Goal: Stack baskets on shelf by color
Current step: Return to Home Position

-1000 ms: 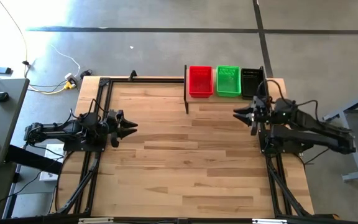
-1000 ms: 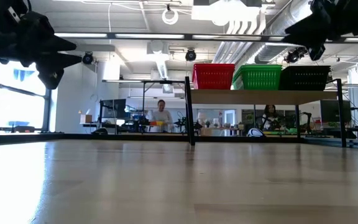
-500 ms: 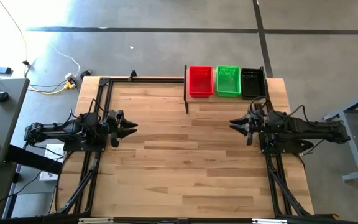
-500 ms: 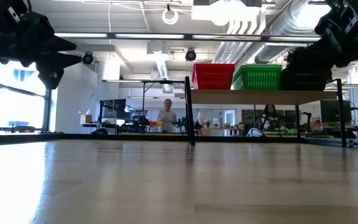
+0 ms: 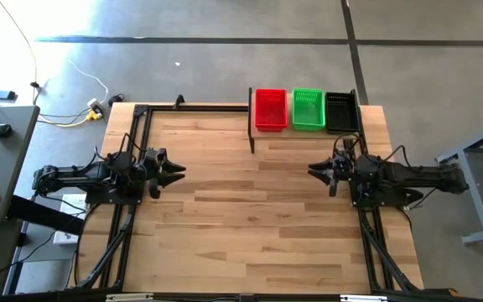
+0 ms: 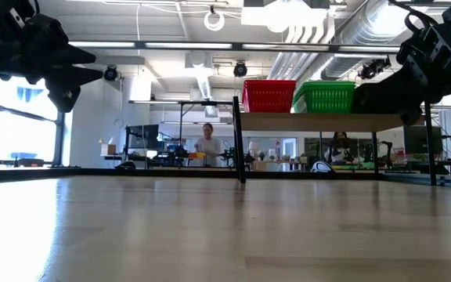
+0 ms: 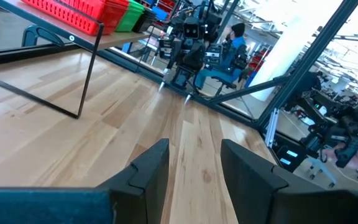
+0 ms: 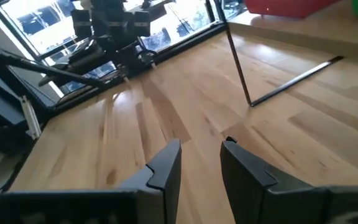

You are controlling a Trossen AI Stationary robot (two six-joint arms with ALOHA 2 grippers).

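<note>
The baskets (image 5: 307, 110) on the shelf (image 6: 319, 121) look light and stiff; you'd grip one by its rim. Your left hand (image 5: 181, 170) and right hand (image 5: 311, 170) hang empty, narrowly parted

Mid table (image 5: 250, 218) lies free; shelf (image 6: 319, 121) blocks far edge.

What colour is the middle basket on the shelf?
The middle basket is green, clearest in the high view.

red stack (image 5: 270, 109) | green stack (image 5: 308, 109) | black stack (image 5: 340, 111) | side-by-side on shelf (image 5: 262, 134)
</note>
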